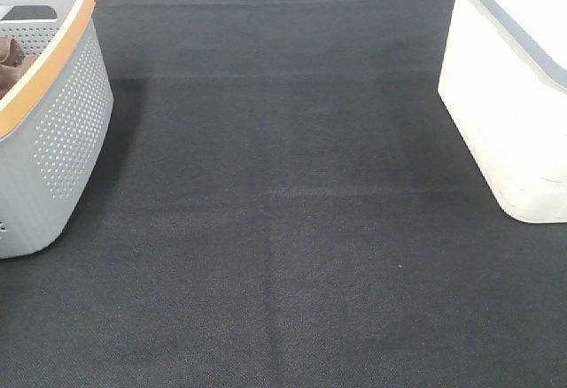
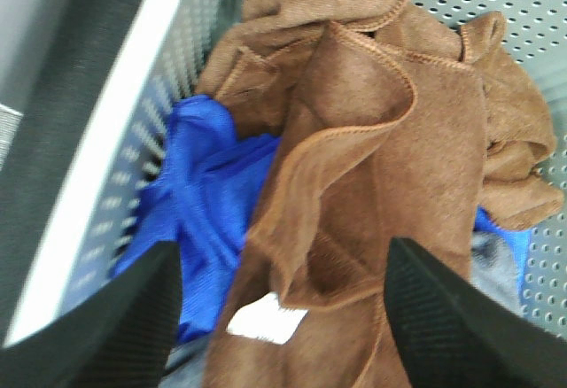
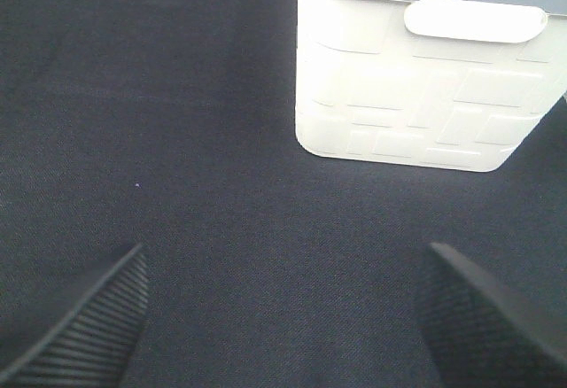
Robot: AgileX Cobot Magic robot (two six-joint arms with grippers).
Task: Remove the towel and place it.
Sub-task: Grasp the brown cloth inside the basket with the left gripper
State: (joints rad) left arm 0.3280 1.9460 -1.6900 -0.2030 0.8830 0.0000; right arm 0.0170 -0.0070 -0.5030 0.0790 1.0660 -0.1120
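Here's the left gripper (image 2: pixel 283 273) poised above the basket (image 1: pixel 62 131) at the bench's left edge, fingers spread wide with nothing pinched, and directly beneath it lies the towel (image 2: pixel 372 166), crumpled in loose folds on top of the heap inside. That wide spread makes sense: a raised ridge of brown cloth runs up between the two fingers, and it looks like the natural place to close on. The tag (image 2: pixel 266 322) shows white near the fingertips, so one corner is close at hand. Watch the blue cloth (image 2: pixel 204 202) though, it sits touching the towel's side and partly under it, and a deep grab could catch both; the basket's perforated wall also crowds that side. Over by the right edge the right gripper (image 3: pixel 283 268) is spread apart too, holding nothing, hanging above bare mat (image 1: pixel 283 228) near the white bin (image 3: pixel 416 96), which stands at the far right corner. From high up only a sliver of brown peeks over the basket rim, and the middle of the bench between basket and bin holds nothing that would block a carry, so I'd judge the lift hasn't begun
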